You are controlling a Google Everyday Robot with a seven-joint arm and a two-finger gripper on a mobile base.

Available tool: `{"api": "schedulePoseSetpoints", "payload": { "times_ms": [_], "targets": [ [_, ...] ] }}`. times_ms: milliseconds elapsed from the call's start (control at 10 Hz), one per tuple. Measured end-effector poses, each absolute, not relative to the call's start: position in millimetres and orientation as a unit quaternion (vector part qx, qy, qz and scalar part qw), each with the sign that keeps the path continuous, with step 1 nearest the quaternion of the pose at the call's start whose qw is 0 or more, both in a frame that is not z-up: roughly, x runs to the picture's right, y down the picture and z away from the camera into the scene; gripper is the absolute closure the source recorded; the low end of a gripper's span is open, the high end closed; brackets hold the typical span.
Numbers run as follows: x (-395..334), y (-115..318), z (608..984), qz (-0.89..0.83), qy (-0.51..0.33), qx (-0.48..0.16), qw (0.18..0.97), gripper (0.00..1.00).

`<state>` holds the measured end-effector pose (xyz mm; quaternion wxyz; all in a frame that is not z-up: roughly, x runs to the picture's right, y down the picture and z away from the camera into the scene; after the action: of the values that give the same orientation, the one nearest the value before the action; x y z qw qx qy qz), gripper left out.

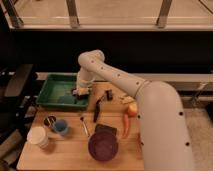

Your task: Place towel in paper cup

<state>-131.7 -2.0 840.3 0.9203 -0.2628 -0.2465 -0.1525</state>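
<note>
Arm (150, 115): white and bulky, rises from the near right corner, bends at the top and drops to the end effector (81, 89). The end effector hangs low over the right rim of the tray. Cannot tell whether it is spread or pressed together.

Bench (65, 156): wooden top, below the end effector and extending toward the camera.

Tray (56, 93): green, directly left of the end effector, at the bench's far left corner.

Bowl (103, 145): purple, well in front of the end effector and a little right, near the front edge.

Paper cup (38, 136): white, upright, well apart from the end effector, front left.

Blue cup (61, 127): between the paper cup and the end effector, just beside the paper cup.

Carrot (126, 125): orange, in front and to the right.

Black tool (98, 109): near the end effector, just right of it and toward the camera.

Towel (76, 93): a small pale lump right at the end effector's tip, over the tray's right edge. Cannot tell if it is gripped or only touched.
</note>
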Motion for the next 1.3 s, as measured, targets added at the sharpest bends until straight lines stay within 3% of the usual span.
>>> {"api": "schedulePoseSetpoints", "payload": {
  "times_ms": [300, 800, 1300],
  "targets": [
    [-144.5, -18.8, 772.2, -0.158, -0.291, -0.217, 0.918, 1.00],
    [-198.8, 27.8, 699.4, -0.158, -0.384, -0.220, 0.883, 1.00],
    [-205.6, 32.2, 695.5, -0.162, -0.392, -0.224, 0.878, 1.00]
  ]
}}
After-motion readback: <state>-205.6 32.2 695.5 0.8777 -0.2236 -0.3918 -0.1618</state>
